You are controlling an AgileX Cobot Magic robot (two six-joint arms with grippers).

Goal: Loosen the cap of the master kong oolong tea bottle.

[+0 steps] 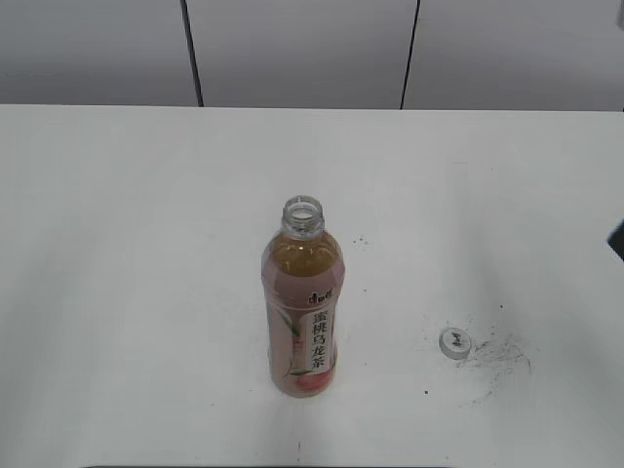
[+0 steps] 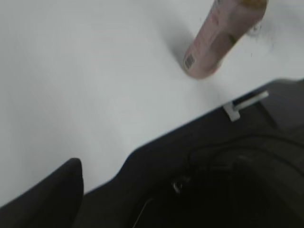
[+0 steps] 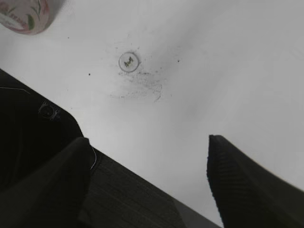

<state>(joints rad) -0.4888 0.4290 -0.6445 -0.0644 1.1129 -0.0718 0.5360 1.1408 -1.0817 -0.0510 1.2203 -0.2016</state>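
Observation:
The master kong oolong tea bottle point(image 1: 302, 312) stands upright at the middle of the white table point(image 1: 117, 292) with its mouth open and no cap on it. The cap point(image 1: 454, 342) lies flat on the table to the bottle's right, apart from it. In the right wrist view the cap point(image 3: 128, 61) lies well ahead of my right gripper point(image 3: 147, 140), which is open and empty; the bottle's base point(image 3: 26, 16) shows at top left. My left gripper point(image 2: 156, 180) is back over the table's front edge, with only one finger showing, spread wide and empty. The bottle point(image 2: 218, 42) is far ahead of it.
Dark scuff marks point(image 1: 497, 356) are on the table beside the cap. The table's front edge point(image 2: 156, 137) runs under both grippers, with dark floor and cables below. A dark arm part point(image 1: 616, 239) shows at the right edge.

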